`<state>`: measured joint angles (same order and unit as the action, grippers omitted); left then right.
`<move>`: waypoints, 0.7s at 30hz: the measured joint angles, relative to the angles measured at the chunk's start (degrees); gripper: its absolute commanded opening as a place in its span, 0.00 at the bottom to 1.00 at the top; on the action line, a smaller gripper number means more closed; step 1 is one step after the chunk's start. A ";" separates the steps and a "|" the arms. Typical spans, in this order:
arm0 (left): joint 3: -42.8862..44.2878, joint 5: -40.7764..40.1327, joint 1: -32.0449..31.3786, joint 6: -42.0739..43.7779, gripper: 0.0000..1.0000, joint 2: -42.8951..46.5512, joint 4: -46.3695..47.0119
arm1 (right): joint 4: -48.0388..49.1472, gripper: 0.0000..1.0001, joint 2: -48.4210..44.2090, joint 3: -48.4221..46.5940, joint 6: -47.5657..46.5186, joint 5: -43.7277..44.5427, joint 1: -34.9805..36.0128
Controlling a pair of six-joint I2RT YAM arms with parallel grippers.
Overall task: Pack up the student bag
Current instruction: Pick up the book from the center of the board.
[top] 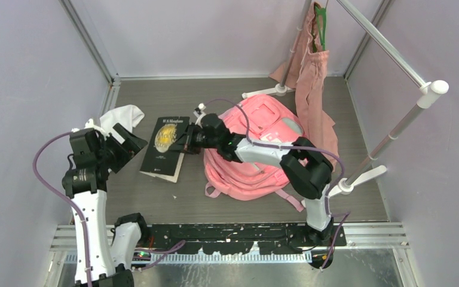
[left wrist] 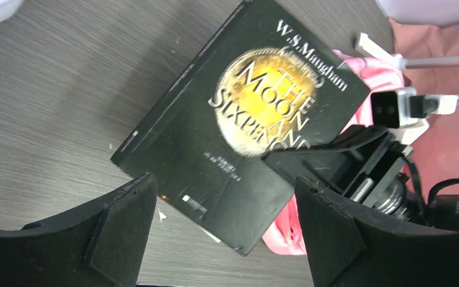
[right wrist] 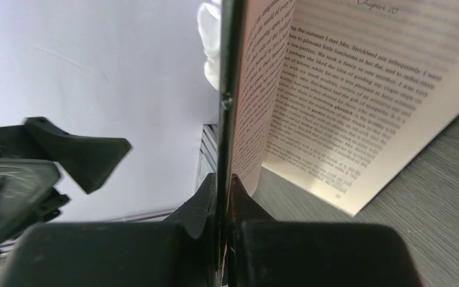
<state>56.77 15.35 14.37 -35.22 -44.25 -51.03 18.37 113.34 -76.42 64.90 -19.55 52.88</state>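
Note:
The pink student bag (top: 248, 173) lies flat right of centre; a bit of it shows in the left wrist view (left wrist: 284, 230). A black book (top: 166, 146), "The Moon and Sixpence", is held up just left of it and fills the left wrist view (left wrist: 245, 119). My right gripper (top: 186, 146) is shut on the book's right cover edge (right wrist: 224, 89). The pages (right wrist: 346, 101) fan open away from the cover. The pinch shows in the right wrist view (right wrist: 222, 179). My left gripper (top: 132, 142) is open and empty beside the book's left edge.
A white cloth (top: 122, 115) lies behind the left gripper. A dusty-pink garment (top: 311, 78) on a green hanger (top: 321, 27) hangs from a white rack (top: 394, 128) at the back right, its feet beside the bag. Walls close in on both sides.

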 measured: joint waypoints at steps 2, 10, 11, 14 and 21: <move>0.04 1.31 0.00 -0.07 0.83 0.09 -0.37 | -0.22 0.01 -2.95 1.25 -0.15 0.15 -1.05; 8.37 15.13 0.00 -1.42 0.84 -4.26 -0.63 | -3.23 0.01 -14.93 3.58 -3.30 3.74 -3.80; 9.20 15.72 0.00 -1.07 0.84 -4.07 -0.61 | -3.21 0.01 -15.93 3.58 -3.58 4.00 -3.96; 9.84 17.42 0.00 0.07 0.85 -2.64 -0.24 | -3.34 0.01 -18.47 3.58 -4.17 4.42 -4.57; 6.47 19.71 -0.07 1.55 0.87 -0.55 2.49 | -5.03 0.01 -21.86 3.58 -4.70 5.03 -5.92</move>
<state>63.24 35.07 14.31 -33.67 -44.80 -48.53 13.34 91.48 -72.84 60.20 -14.52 46.96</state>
